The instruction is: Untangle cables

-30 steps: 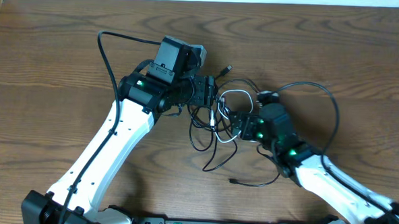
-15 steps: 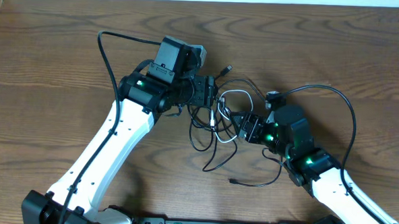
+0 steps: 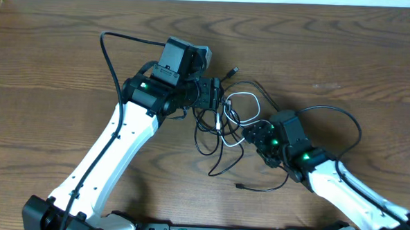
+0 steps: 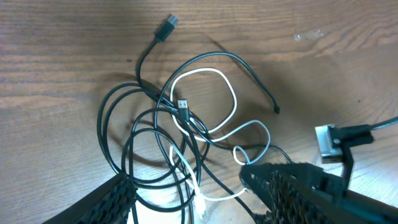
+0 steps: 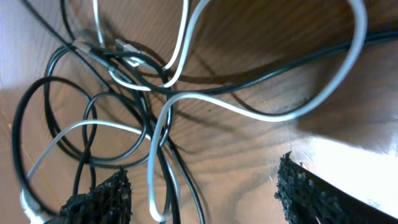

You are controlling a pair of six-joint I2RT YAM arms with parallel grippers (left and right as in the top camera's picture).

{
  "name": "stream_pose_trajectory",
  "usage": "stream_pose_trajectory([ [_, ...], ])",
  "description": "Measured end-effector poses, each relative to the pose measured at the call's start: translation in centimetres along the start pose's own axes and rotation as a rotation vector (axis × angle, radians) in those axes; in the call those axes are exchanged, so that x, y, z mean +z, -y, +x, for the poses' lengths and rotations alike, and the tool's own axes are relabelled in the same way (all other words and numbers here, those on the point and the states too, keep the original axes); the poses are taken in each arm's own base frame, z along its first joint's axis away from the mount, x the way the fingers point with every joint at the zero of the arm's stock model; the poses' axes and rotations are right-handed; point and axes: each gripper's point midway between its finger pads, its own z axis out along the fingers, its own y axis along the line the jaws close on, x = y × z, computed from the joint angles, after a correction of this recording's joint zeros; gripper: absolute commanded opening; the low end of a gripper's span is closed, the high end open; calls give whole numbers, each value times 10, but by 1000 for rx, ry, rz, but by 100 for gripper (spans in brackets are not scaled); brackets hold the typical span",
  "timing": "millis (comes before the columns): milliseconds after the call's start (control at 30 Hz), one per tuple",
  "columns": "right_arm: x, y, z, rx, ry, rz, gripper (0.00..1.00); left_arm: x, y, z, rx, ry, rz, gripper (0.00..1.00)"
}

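Observation:
The cables point(image 3: 222, 126) lie in one tangle at the middle of the wooden table: several thin black loops and one white cord point(image 3: 242, 96). A black plug point(image 3: 233, 71) sticks out at the far side, and another thin end point(image 3: 238, 186) trails toward the front. My left gripper point(image 3: 218, 98) stands open at the tangle's left edge. In the left wrist view the white cord point(image 4: 227, 93) and black loops run between the open left gripper point(image 4: 202, 194). My right gripper point(image 3: 254, 134) is open at the tangle's right side. In its wrist view, a white loop point(image 5: 163, 205) and black strands pass between the open right gripper point(image 5: 202, 193), ungripped.
Thicker black robot wiring point(image 3: 105, 52) arcs over the left arm and loops beside the right arm point(image 3: 353, 132). The table's far edge point(image 3: 210, 0) runs along the top. Bare wood lies to the far left and far right of the tangle.
The right arm has swung and its gripper has settled lower at the tangle's right side, jaws a little narrower. Its wiring loop shifted right. The left arm has not moved.

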Motion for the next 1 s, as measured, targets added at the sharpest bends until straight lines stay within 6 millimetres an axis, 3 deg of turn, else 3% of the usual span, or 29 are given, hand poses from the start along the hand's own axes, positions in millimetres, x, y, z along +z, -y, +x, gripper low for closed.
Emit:
stream_pose_trajectory([
  [133, 12, -3, -3, 42, 1, -15, 42, 0, 0, 0, 0, 0, 0, 70],
  [233, 18, -3, -3, 65, -1, -19, 1, 0, 0, 0, 0, 0, 0, 70],
  [433, 19, -10, -6, 77, 6, -50, 1, 0, 0, 0, 0, 0, 0, 70],
  [633, 8, -48, -20, 30, 48, -208, 1, 0, -1, 1, -1, -5, -2, 70],
  [833, -50, -104, -47, -34, 163, -456, 1, 0, -1, 2, -2, -6, -3, 70],
  [1000, -118, -144, -64, -81, 282, -677, 1, 0, -1, 2, -2, -6, -3, 70],
])
